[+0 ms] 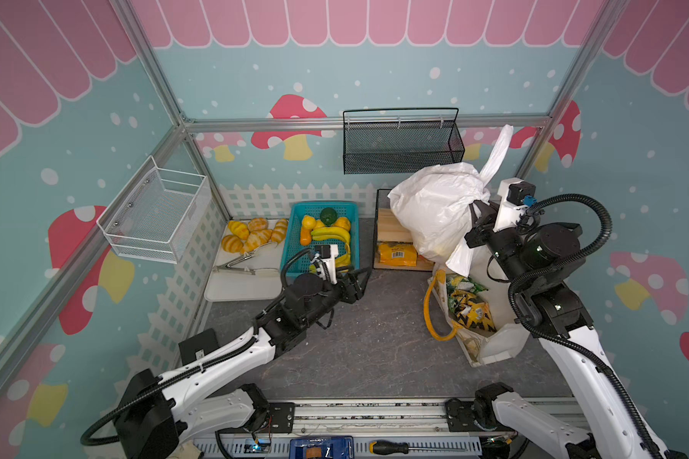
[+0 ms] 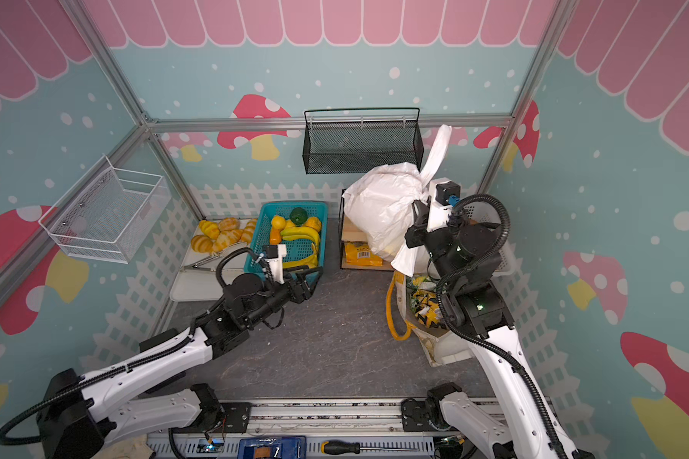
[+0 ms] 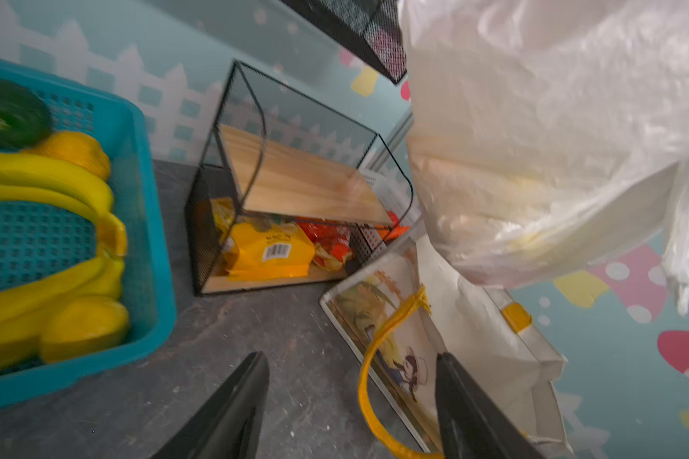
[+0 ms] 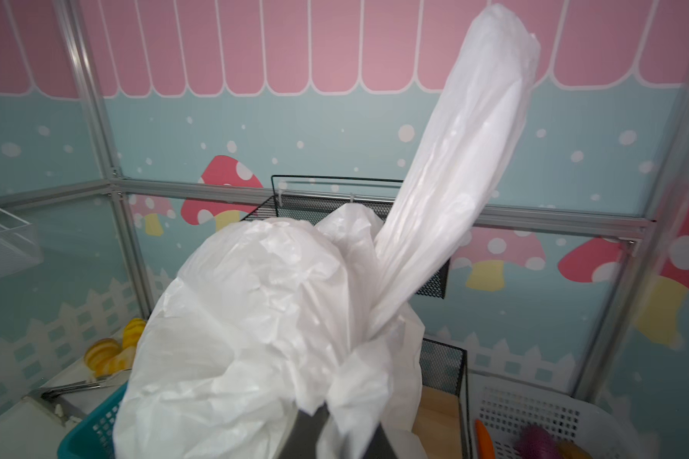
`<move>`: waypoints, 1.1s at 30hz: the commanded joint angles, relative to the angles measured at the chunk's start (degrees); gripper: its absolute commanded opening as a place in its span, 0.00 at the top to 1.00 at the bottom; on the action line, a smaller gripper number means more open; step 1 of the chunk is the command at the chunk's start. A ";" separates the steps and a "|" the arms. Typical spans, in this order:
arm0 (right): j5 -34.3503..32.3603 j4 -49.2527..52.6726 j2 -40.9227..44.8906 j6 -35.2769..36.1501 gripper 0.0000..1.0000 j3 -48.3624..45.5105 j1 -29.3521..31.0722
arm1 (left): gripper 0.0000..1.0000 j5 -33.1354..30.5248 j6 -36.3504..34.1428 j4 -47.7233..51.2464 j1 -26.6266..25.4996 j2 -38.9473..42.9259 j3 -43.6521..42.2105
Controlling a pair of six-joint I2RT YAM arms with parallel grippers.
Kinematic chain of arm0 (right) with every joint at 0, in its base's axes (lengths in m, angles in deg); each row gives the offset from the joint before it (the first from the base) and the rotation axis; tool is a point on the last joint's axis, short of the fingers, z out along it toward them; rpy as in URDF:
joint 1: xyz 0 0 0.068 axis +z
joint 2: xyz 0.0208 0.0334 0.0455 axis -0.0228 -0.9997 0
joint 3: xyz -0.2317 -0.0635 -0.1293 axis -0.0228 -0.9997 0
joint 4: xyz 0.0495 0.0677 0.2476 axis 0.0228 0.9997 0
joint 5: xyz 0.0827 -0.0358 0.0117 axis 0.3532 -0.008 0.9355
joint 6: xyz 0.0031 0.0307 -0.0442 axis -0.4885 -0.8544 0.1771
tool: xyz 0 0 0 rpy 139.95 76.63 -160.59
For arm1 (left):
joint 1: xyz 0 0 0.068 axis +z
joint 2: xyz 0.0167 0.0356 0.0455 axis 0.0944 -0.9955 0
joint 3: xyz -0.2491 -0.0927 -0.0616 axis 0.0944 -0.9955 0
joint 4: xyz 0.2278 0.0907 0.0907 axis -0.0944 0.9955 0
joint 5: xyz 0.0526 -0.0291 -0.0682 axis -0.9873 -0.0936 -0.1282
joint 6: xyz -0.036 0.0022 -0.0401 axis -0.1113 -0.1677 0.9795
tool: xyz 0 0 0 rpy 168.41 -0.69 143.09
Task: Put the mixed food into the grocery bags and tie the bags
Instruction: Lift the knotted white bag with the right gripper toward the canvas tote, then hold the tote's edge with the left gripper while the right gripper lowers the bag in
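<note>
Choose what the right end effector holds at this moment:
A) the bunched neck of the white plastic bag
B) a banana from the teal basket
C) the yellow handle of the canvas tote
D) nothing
A: in the right wrist view the right end effector is shut on the bunched plastic at the neck of the white plastic bag.

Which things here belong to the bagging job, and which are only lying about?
For the job: white plastic bag, canvas tote, snack packets.
Lying about: bread rolls, tongs, black mesh wall basket, screwdriver.
</note>
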 commanded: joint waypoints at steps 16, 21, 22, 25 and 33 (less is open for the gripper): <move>-14.19 12.73 4.09 1.70 1.00 -0.75 -0.31 | 0.42 7.91 8.93 5.10 -12.68 -36.98 30.13; -12.78 16.50 5.22 -0.91 1.00 -2.59 -0.29 | 0.60 7.94 8.96 5.10 -12.53 -40.45 33.10; -12.14 17.27 5.75 -1.64 1.00 -2.82 -0.31 | 0.65 7.93 8.97 4.89 -12.54 -40.58 33.15; -10.39 19.77 7.43 -3.07 1.00 -3.86 -0.28 | 0.84 7.88 9.24 3.53 -11.80 -39.97 31.59; -11.33 32.98 8.05 -3.29 1.00 -2.18 -0.31 | 1.00 5.63 10.91 -6.24 -9.48 -28.56 18.10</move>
